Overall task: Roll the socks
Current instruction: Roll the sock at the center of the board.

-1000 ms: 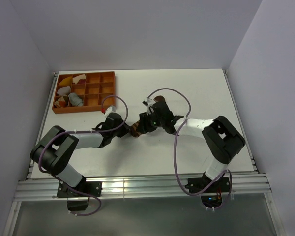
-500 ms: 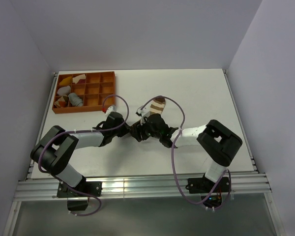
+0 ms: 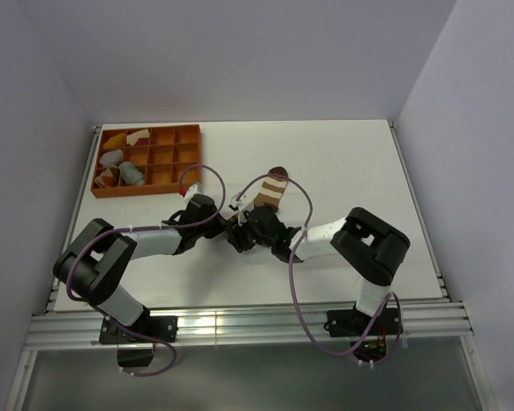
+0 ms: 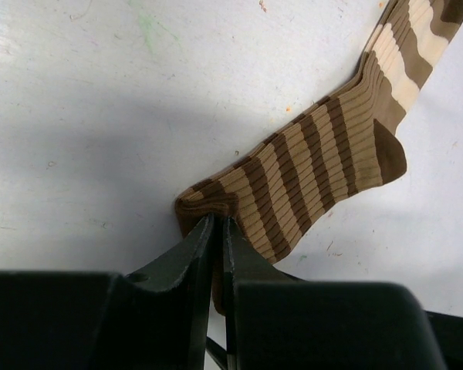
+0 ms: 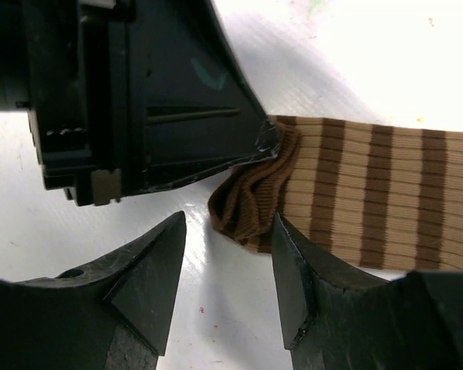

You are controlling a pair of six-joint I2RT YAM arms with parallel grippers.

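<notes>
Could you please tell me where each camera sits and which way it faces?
Top external: above and behind the arms, looking down on the table; both arms and bases show, meeting at the brown striped sock.
Left wrist: on the left arm, looking along the left gripper, shut on the sock's dark end.
Right wrist: on the right arm, looking down past the open right gripper; the left gripper's black body shows too.
Shared: both wrist views show that pinched end.
</notes>
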